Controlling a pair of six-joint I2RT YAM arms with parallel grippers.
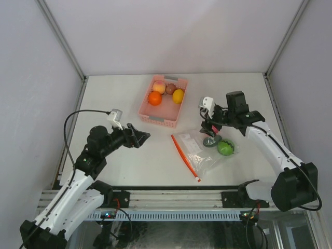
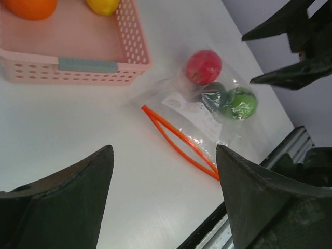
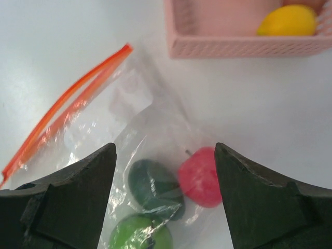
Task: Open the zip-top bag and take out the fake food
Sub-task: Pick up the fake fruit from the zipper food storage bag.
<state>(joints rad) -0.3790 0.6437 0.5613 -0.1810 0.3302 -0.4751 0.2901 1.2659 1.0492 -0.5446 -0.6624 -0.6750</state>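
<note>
The clear zip-top bag (image 1: 199, 151) lies flat on the table, its red-orange zipper strip (image 1: 184, 158) toward the left arm; in the left wrist view the strip (image 2: 181, 141) gapes slightly. Inside the bag are a red-pink fruit (image 3: 199, 176), a dark green piece (image 3: 153, 187) and a bright green fruit (image 3: 140, 233). My right gripper (image 1: 209, 127) hangs open and empty just above these pieces (image 3: 165, 150). My left gripper (image 1: 141, 136) is open and empty above bare table left of the strip (image 2: 163, 155).
A pink slotted basket (image 1: 150, 116) stands behind the bag and holds an orange (image 1: 154, 98), a yellow fruit (image 1: 178, 96), a peach piece (image 1: 159, 86) and a brown piece (image 1: 170, 88). The table's near edge and rail (image 1: 171, 188) run just below the bag.
</note>
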